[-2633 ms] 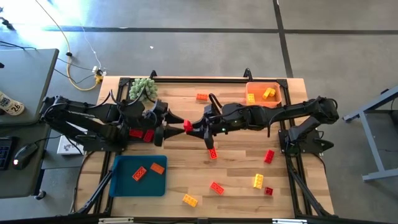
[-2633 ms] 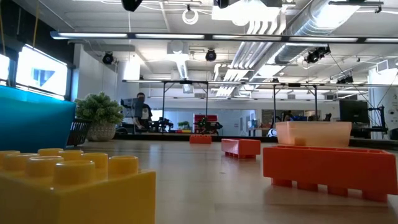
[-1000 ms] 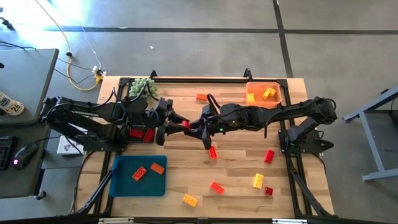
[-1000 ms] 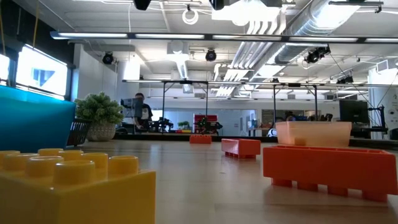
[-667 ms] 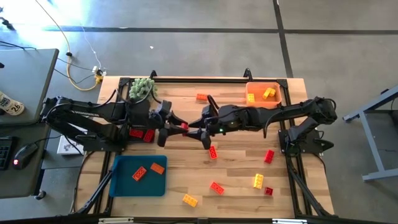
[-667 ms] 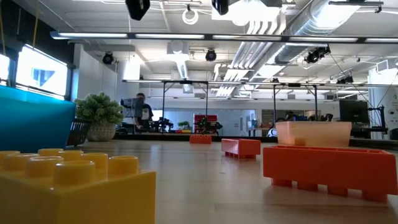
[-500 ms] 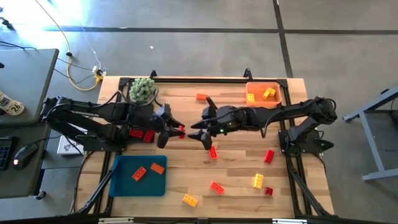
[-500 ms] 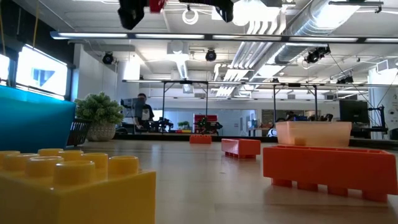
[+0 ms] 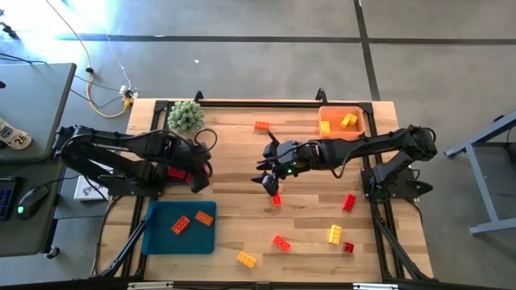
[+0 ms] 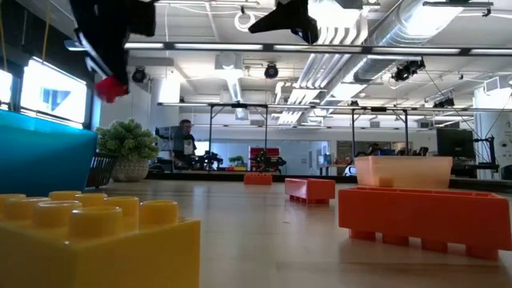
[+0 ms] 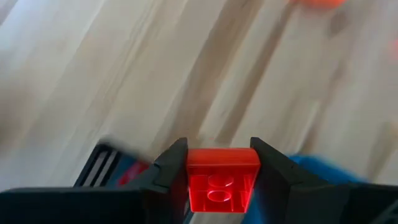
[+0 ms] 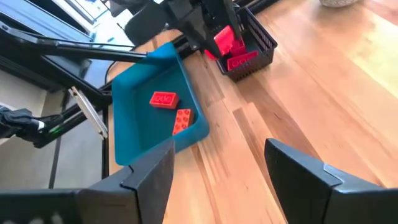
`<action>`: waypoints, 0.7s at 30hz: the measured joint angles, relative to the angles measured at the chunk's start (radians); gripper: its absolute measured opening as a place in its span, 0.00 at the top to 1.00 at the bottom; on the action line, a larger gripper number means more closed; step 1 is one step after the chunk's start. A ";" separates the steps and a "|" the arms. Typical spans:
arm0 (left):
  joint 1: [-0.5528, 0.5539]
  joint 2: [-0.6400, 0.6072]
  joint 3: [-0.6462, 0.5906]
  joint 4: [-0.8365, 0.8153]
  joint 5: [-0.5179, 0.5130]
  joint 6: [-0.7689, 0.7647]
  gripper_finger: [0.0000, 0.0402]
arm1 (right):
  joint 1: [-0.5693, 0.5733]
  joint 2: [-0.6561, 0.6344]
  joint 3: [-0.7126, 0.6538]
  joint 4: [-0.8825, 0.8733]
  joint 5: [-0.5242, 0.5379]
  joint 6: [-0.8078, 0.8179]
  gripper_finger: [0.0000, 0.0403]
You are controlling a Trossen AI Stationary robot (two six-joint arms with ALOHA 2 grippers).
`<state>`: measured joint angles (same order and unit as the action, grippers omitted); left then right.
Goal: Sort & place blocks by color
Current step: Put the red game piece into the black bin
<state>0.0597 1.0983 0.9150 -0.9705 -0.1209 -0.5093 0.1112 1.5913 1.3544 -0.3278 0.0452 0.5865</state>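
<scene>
Handover is the change here: a moment ago the red block (image 11: pixel 221 180) sat between the two end effectors out over the middle of the desk (image 9: pixel 242 137), well to the right of the blue tray (image 9: pixel 153 242); now the left end effector (image 9: pixel 198 171) grips it alone and has drawn back to just above the tray's far edge, over the black basket (image 12: pixel 258 43) of red pieces beside that edge. So the pass looks complete, and what is probably left for this block is a short carry to a red spot: the tray, which already holds a red block (image 9: pixel 181 225) and an orange one (image 9: pixel 204 217), or the basket. Right of the tray, the right end effector (image 9: pixel 264 171) has pulled away with its fingers spread and nothing between them. Further right of the tray, loose blocks lie scattered: orange (image 9: pixel 261 125), red (image 9: pixel 276 198), orange-red (image 9: pixel 280 242), yellow (image 9: pixel 246 258) and yellow (image 9: pixel 334 235). Farthest from the tray, the orange bin (image 9: pixel 355 130) holds yellow blocks (image 9: pixel 348 121). The desk is pale wood planks in a black frame, standing on a grey concrete floor; beyond it lies a bright workshop with exposed ceiling ducts, and a person (image 10: pixel 185 138) far off.
</scene>
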 joint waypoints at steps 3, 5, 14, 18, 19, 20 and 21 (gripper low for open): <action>0.000 0.001 0.000 -0.110 -0.013 -0.050 0.72 | 0.000 0.000 0.000 -0.004 0.000 0.000 0.41; 0.000 0.004 0.000 -0.171 -0.016 -0.064 0.71 | 0.000 0.000 0.000 -0.007 0.000 -0.001 0.41; 0.040 0.065 0.000 -0.257 -0.037 -0.056 0.70 | 0.000 0.000 0.000 -0.010 0.000 0.001 0.41; 0.090 0.124 0.000 -0.261 -0.034 -0.033 0.70 | 0.000 0.000 0.000 -0.013 0.000 0.032 0.41; 0.105 0.141 0.000 -0.261 -0.026 -0.021 0.70 | 0.000 0.000 0.000 -0.014 0.000 0.043 0.41; 0.122 0.157 0.000 -0.261 -0.016 -0.007 0.70 | 0.000 0.000 0.000 -0.016 0.000 0.053 0.41; 0.138 0.170 0.000 -0.261 -0.008 0.007 0.70 | 0.000 0.000 0.000 -0.021 0.000 0.074 0.41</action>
<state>0.1972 1.2683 0.9154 -1.2316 -0.1286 -0.5020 0.1116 1.5913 1.3544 -0.3491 0.0449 0.6610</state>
